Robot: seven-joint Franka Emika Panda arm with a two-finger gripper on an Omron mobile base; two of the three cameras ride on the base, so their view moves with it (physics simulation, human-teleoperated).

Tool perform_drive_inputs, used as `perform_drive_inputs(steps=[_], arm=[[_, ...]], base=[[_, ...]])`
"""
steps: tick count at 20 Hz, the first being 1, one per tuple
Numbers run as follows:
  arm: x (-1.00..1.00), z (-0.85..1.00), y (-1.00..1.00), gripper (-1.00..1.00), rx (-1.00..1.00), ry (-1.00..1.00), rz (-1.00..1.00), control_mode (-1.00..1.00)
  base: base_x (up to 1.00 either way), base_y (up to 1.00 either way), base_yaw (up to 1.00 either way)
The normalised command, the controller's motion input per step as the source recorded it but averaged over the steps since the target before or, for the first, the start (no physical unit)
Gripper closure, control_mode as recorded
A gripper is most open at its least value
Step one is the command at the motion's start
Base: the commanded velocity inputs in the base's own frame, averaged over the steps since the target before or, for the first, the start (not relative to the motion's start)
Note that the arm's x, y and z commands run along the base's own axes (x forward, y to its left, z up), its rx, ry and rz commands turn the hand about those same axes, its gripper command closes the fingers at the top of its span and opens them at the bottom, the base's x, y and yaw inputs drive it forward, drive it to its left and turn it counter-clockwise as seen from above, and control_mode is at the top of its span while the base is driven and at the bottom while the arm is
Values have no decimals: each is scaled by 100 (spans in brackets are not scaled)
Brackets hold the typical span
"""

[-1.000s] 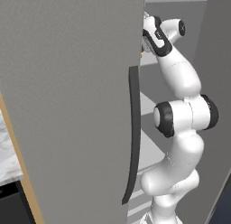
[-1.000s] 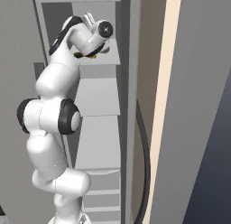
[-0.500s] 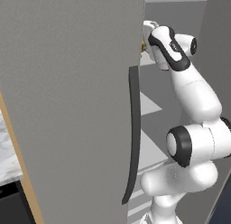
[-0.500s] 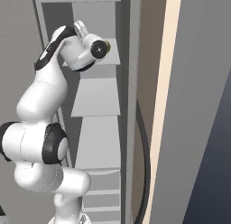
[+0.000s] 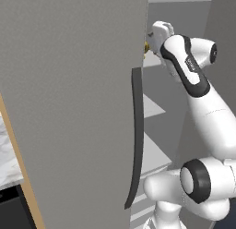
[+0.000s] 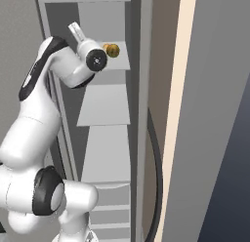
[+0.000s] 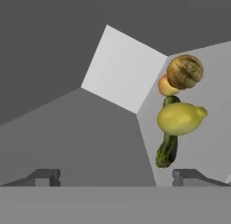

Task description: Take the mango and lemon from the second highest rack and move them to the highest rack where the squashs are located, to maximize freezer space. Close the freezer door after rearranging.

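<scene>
Empty gripper (image 7: 115, 175) at the top of the freezer, fingers spread with nothing between them.

The freezer door (image 5: 73, 108) hides most of the shelves in the left view. Since a second ago the arm has folded back. On the highest rack (image 7: 124, 69), near its left edge, the lemon (image 7: 180, 118) lies lengthwise, tip right, over a dark green vegetable (image 7: 167, 148); beyond sit the mango (image 7: 165, 86), half hidden, and the squashs (image 7: 185, 72).

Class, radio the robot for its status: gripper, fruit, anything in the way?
Gripper open, empty. Lemon and mango on highest rack beside squash. Freezer door open. Nothing between fingers.
</scene>
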Motion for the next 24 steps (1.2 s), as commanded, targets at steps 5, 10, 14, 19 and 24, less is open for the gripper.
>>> perform_drive_inputs(steps=[5, 10, 14, 19, 24], arm=[[-99, 1, 0, -100, 0, 0, -3, -100], [-100, 0, 0, -100, 0, 0, -1, -100], [-100, 1, 0, -100, 0, 0, -2, -100], [-99, 1, 0, -100, 0, 3, 0, -100], [-94, 0, 0, -100, -1, 16, 0, -100]], base=[[0, 0, 0], [0, 0, 0], [0, 0, 0], [0, 0, 0], [0, 0, 0]])
